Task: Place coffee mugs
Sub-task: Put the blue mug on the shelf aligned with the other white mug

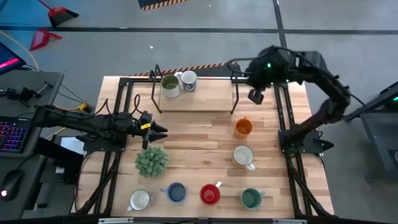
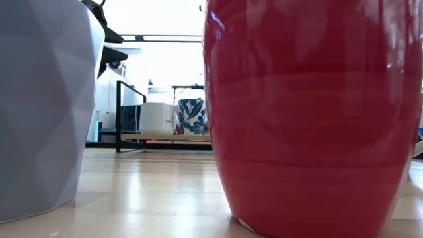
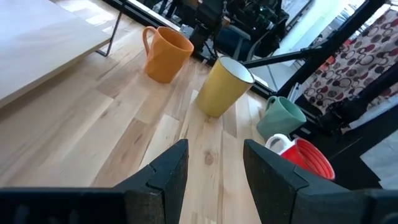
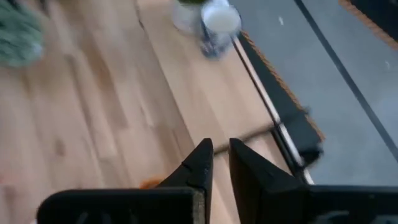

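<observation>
So far two mugs (image 1: 179,83) are seen on the rack (image 1: 196,99), upper centre; six left. L gripper (image 1: 158,129) parted, empty; R gripper (image 1: 255,96) nearly together, empty.

This was a robotics lab or workshop. A wooden tabletop (image 1: 205,134) sat in a black metal frame (image 1: 124,93) on a grey concrete floor (image 1: 217,37) marked with dark tape lines. Beside it stood a desk with a backlit keyboard (image 1: 11,134) and cables, and a red dustpan (image 1: 42,39) lay on the floor.
</observation>
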You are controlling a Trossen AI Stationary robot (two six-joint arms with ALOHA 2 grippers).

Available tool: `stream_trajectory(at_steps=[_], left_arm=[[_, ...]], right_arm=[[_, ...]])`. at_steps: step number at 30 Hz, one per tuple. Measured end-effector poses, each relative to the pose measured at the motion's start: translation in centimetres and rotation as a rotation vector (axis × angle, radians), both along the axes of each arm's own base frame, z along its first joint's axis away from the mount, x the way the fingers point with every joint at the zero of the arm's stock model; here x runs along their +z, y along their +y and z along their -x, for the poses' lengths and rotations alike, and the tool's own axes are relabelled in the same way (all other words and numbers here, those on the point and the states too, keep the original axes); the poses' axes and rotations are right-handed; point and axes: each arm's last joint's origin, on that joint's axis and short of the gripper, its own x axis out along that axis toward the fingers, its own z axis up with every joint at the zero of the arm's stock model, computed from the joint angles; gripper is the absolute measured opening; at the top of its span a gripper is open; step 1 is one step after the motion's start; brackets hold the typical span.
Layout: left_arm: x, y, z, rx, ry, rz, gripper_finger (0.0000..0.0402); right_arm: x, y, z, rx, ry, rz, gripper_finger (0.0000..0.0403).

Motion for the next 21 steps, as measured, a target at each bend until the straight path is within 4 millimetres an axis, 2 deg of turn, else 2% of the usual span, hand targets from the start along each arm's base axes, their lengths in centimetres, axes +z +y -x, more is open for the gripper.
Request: stream_trajectory(at_steps=[2, 5, 10, 13, 16, 21], left_arm=[[0.0, 0.0, 0.0, 0.012, -0.001, 0.012, 0.0142], [0.0, 0.1, 0.0, 0.026, -0.001, 0.036, 0.0142], [0.0, 0.0, 0.0, 0.029, 0.0, 0.047, 0.0142], [0.0, 0.1, 0.0, 0.03, 0.0, 0.047, 0.0142], [0.0, 0.1, 0.0, 0.033, 0.0, 0.046, 0.0142], [0.0, 0.1, 0.0, 0.049, -0.001, 0.04, 0.0142]], right_arm=[[-2.2, 0.2, 0.7, -0.007, 0.005, 0.006, 0.0032], [-5.0, 0.7, 2.1, 0.037, -0.125, 0.024, 0.0032], [-9.3, 1.4, 6.4, 0.031, -0.296, -0.008, 0.0032], [-12.0, 2.0, 8.2, 0.051, -0.39, -0.056, 0.0032], [-14.7, 2.5, 9.2, 0.086, -0.469, -0.072, 0.0032], [-18.7, 2.8, 9.7, 0.134, -0.576, -0.09, 0.0032]])
